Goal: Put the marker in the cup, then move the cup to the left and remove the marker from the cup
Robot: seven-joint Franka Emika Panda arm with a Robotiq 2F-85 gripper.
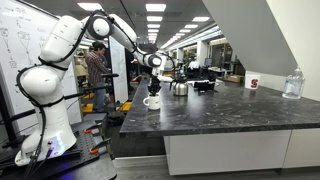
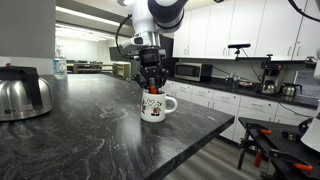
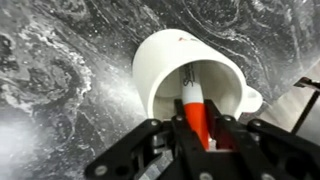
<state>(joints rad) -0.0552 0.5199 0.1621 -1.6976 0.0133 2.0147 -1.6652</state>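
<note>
We see the gripper (image 2: 151, 84) right above the cup (image 2: 157, 108) in an exterior view, pointing straight down. The marker (image 2: 152, 91) shows as a red bit betw. the fingertips and the cup's rim.

In the wrist view the gripper (image 3: 198, 138) comes in from 6 o'clock. Its fingers (image 3: 176, 140) press on the marker (image 3: 196, 112) from 9 and 3 o'clock, so it's pinching the marker. The marker's red-orange body runs toward 12 o'clock and its lighter tip sits inside the cup (image 3: 160, 60), below the rim. We can't tell if the tip touches the bottom.

The cup stands upright on the dark marbled counter (image 3: 60, 60), w/ its handle (image 3: 250, 100) at approx. 3 o'clock.

In an exterior view the cup (image 1: 152, 102) sits near the 9 o'clock end of the counter (image 1: 220, 112). A steel kettle (image 1: 179, 88) is near it at approx. 2 o'clock, not touching. A marked cup (image 1: 253, 83) and a clear bottle (image 1: 293, 84) stand well apart toward 3 o'clock.

From the opposite side, the kettle (image 2: 22, 95) is at 9 o'clock of the cup, well apart on the counter (image 2: 90, 135)
</note>
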